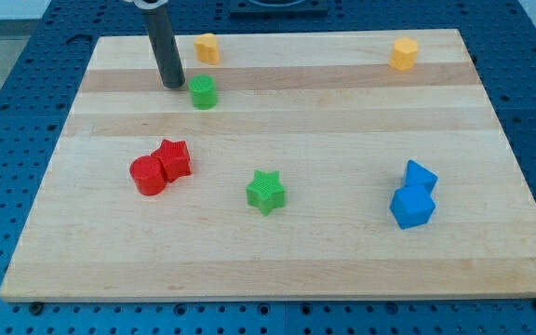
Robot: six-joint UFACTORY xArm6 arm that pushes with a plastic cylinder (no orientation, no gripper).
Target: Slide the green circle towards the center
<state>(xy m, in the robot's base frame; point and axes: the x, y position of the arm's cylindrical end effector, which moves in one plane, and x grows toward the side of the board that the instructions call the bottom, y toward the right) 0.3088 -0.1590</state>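
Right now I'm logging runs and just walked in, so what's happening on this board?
My tip sits just to the view's left of the green circle, near the board's top edge, with a small gap showing. The circle is still far from the center. The green star lies nearer the middle.

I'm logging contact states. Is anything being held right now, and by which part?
Nothing is held. My tip rests on the board just left of the green circle; whether they touch cannot be told.

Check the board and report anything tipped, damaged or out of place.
Nothing stands out. All blocks sit flat on the wooden board, none broken or over an edge. My tip rests just to the view's upper left of the green circle, close beside it.
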